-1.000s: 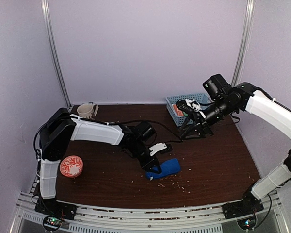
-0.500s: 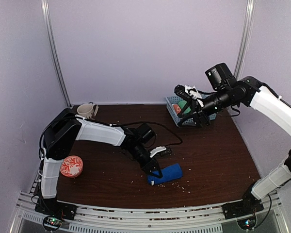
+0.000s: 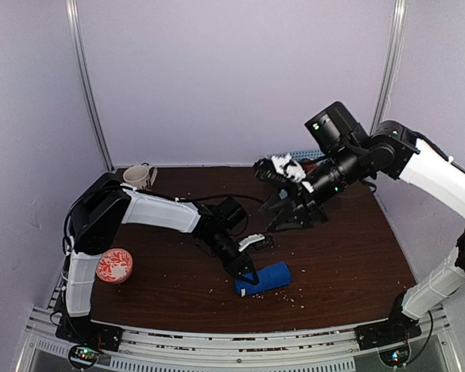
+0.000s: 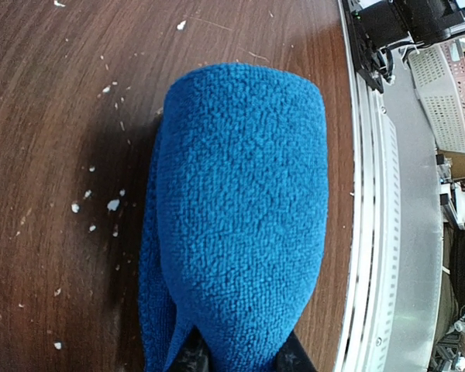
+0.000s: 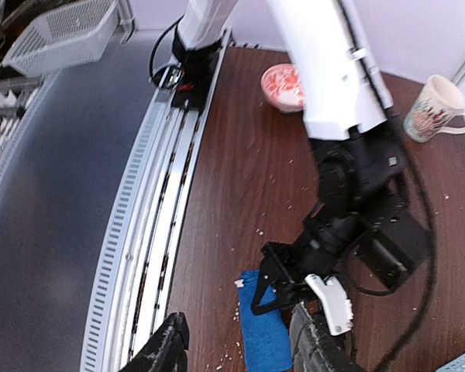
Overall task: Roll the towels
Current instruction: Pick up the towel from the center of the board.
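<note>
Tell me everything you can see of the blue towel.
The blue towel is royal blue, soft nubbly cloth, bundled into a stubby roll with a looser layer showing along one side. It lies on its side on the dark wooden table, near the front edge, among pale crumbs. The left gripper pinches one end of it; nothing else touches it.

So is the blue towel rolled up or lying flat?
Rolled: the blue towel is a stubby, rounded cylinder lying on its side.
</note>
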